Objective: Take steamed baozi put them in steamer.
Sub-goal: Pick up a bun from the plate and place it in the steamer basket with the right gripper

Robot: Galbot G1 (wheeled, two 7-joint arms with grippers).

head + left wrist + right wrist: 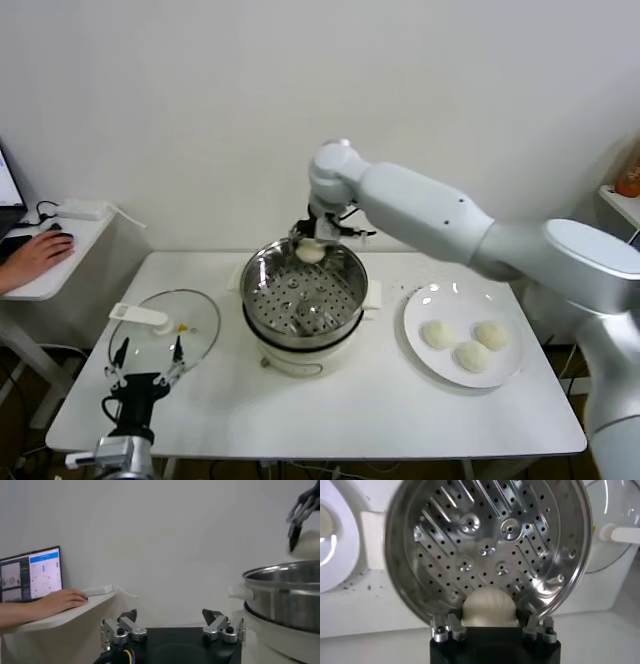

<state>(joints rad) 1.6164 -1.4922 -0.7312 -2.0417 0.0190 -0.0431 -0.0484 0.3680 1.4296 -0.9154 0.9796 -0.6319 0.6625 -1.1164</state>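
right end effector (312, 238) pinching a baozi (488, 608) over steamer (303, 292) rim; left end effector (146, 362) spread, idle.

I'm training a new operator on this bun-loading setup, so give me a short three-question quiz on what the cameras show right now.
1. True or false: the right gripper holds a steamed baozi above the far rim of the steamer.
2. How many baozi lie on the white plate? A) two B) three C) four
3. Fill in: the glass lid lies on the table on the steamer's ____ side, just beyond the left gripper, whose jaws are open.

Key: 1 true; 2 B; 3 left
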